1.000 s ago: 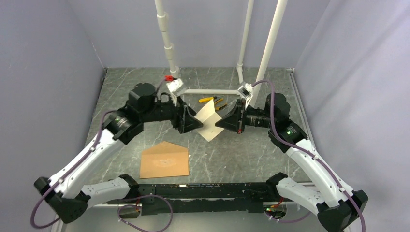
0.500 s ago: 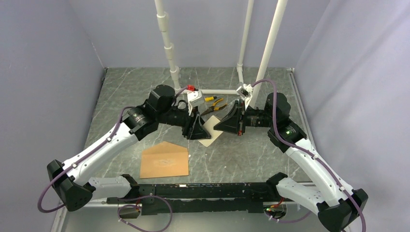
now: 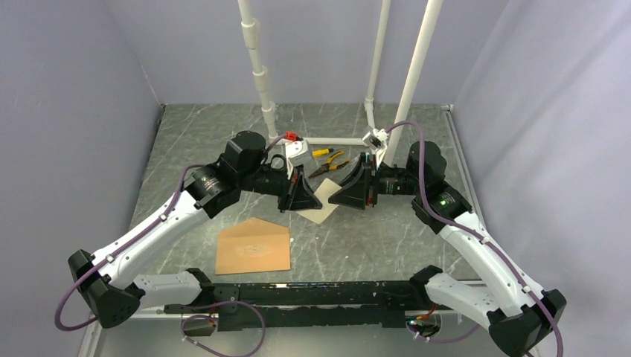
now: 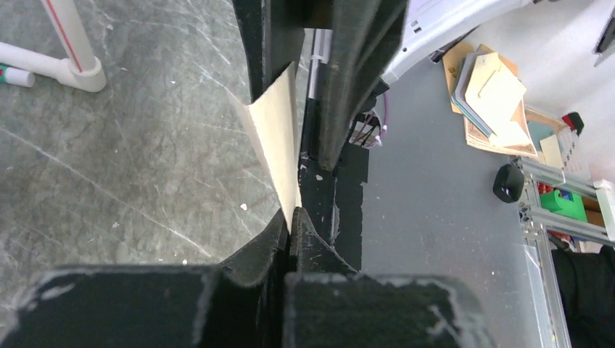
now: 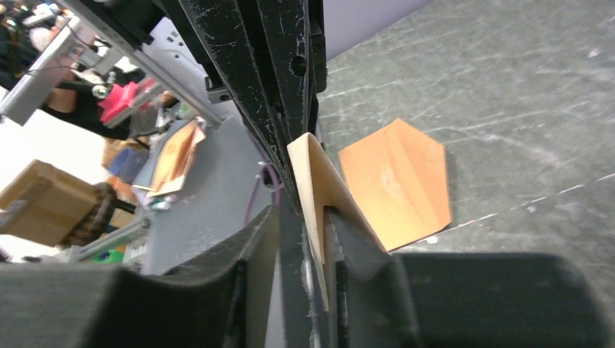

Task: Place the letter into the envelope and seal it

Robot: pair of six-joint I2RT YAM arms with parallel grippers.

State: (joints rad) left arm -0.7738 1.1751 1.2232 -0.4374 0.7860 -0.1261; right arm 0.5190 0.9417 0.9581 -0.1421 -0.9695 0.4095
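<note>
Letter on edge between both grippers, mid-table; envelope flat, nearer me. Left gripper pinched on letter's edge. Right gripper narrowly parted, sheet loose inside. I'd back right straight out, no dragging paper.

Pliers and white pipes at back; open tabletop beside envelope.

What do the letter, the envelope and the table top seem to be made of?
The letter looks like thin matte paper, pale tan; its sheet bends in a soft curve. The envelope seems to be kraft paper, brown and dull, with fold seams showing. The table top looks like grey-green stone or a printed imitation, with pale veins and a slight sheen; I cannot tell which.
</note>
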